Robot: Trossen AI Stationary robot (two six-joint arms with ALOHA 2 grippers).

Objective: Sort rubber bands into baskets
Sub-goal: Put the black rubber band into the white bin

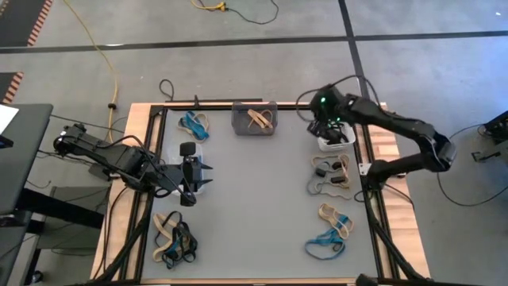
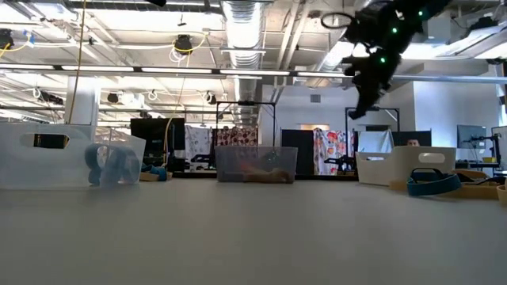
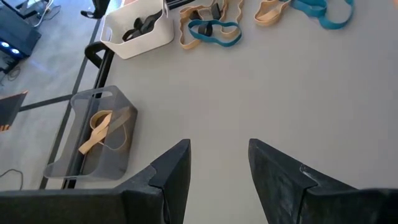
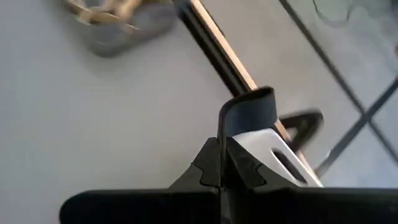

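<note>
Grey bench (image 1: 254, 199): right gripper (image 4: 222, 146) is clenched on a black band (image 4: 249, 109) above the white basket (image 1: 337, 144) at the right edge. Left gripper (image 3: 217, 162) hangs released near the left edge. Loose bands (image 1: 332, 176) look light, floppy and stretchy; pinch 1 strand.

The table (image 1: 262, 199) has a plain grey top framed by pale wooden edges and black rails. Around it the floor (image 1: 413, 71) is grey, crossed by dark seam lines, and a yellow cable (image 1: 99, 49) snakes over it toward the table's far left corner. A strip of orange and black hazard marking (image 1: 38, 30) runs beside a dark mat at the far left. Beyond the table the room is a wide open hall with a white ceiling, a large silver air duct (image 2: 245, 32), pipes and long strip lights (image 2: 182, 71). Patterned cloths (image 2: 329, 150) hang at the back, near dark screens (image 2: 154, 131).
</note>
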